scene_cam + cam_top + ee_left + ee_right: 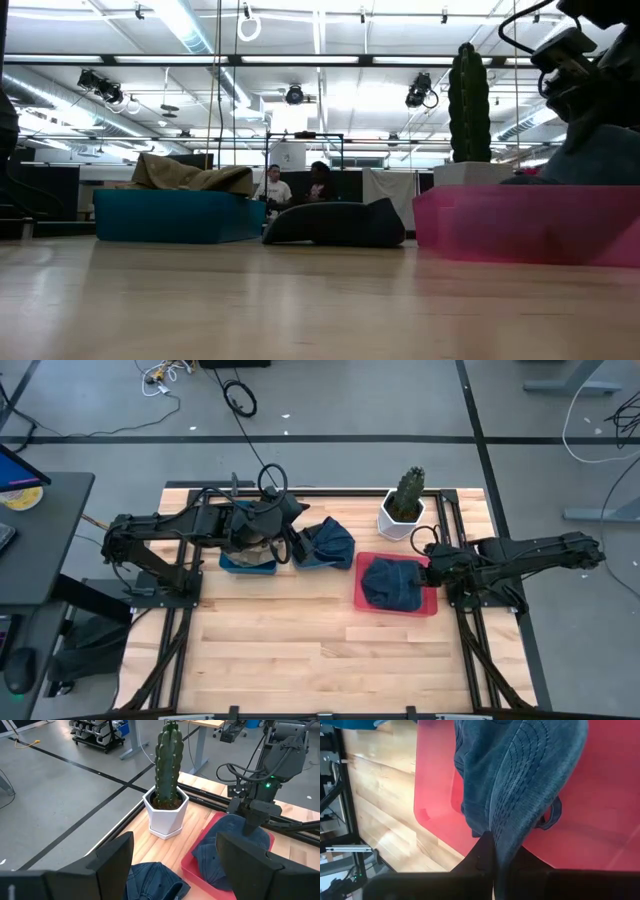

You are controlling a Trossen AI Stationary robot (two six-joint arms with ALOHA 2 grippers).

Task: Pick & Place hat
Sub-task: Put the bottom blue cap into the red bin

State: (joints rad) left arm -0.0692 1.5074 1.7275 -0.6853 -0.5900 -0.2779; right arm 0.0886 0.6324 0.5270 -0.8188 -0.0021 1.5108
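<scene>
Hat going into the red tray.
Right pincer [492, 850] pinches the denim hat [390, 584], which lies in the red tray [428, 606]; it should let go only once the hat sits flat. Left pincer [175, 865] spread, waiting over the other denim hat beside the blue bin [248, 565].

A tall green ribbed cactus [409, 490] stands upright in a white hexagonal pot [400, 521] at the far side of the light wooden plank tabletop [320, 650]. Beyond the tabletop lies a grey floor [380, 400] crossed by dark tape lines, with a coiled black cable [240, 398] on it. A dark desk [35, 535] stands off the tabletop's left edge. In the low view, two people [295, 186] sit far back in the room under ceiling lights [294, 95].
</scene>
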